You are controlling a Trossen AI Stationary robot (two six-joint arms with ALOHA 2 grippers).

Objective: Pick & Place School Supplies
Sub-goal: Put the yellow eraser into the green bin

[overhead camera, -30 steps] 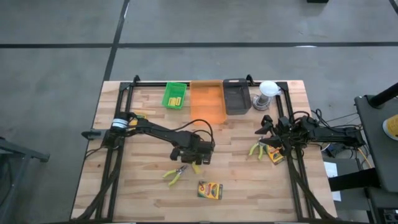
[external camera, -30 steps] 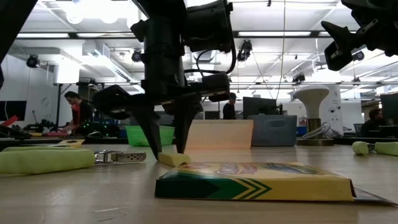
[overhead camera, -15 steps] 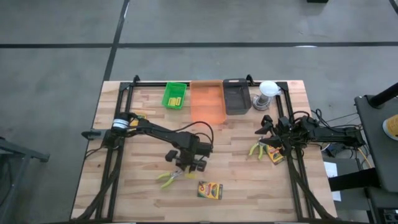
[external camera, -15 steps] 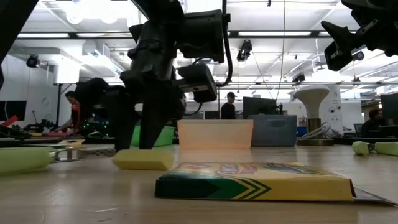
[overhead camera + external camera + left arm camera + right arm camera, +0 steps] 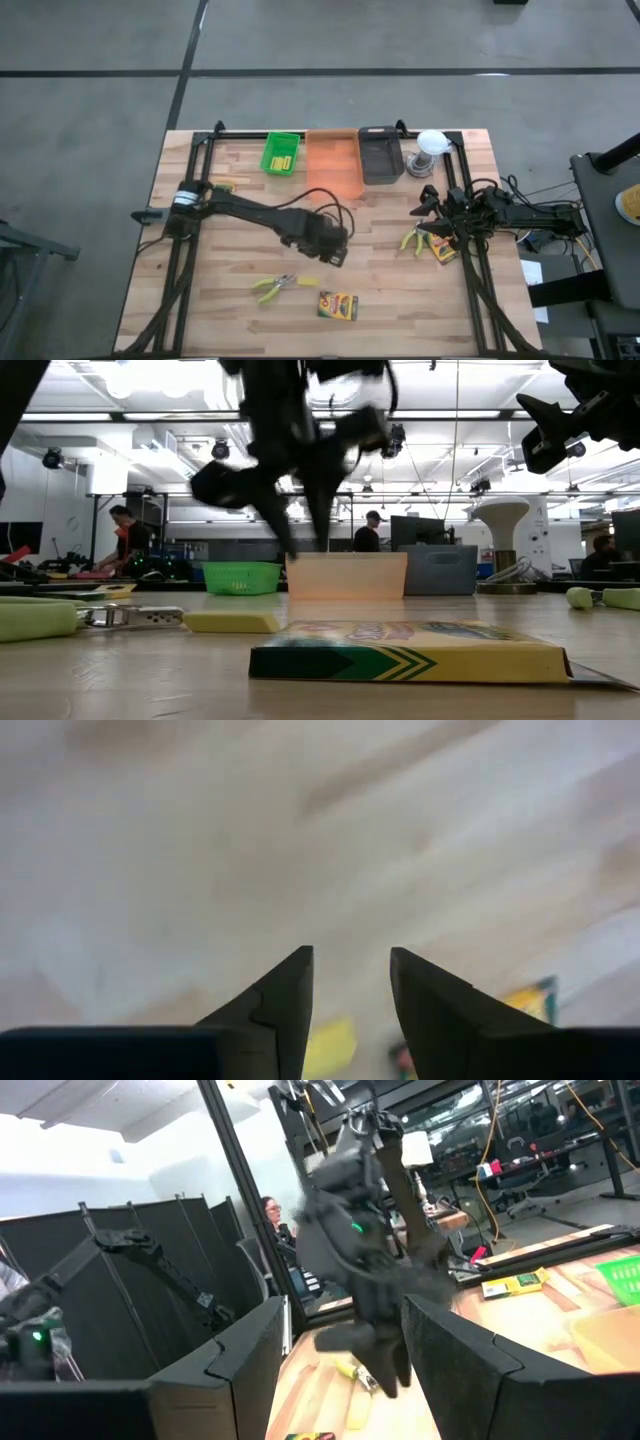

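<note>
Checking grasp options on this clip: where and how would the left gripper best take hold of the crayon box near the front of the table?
The crayon box lies flat and clear of the pliers, with the left gripper hovering behind it. Probably best: come straight down and pinch it across its short width at mid-length, since lying flat it shows only thin edges from the side.

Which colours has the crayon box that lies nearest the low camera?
The crayon box is yellow-orange with a dark green chevron end; the low view shows it best.

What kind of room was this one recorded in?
Probably a robotics lab or open workshop: a wooden worktable standing on bare grey concrete floor, ceiling strip lights over desks with dark monitors, and people in the background.
</note>
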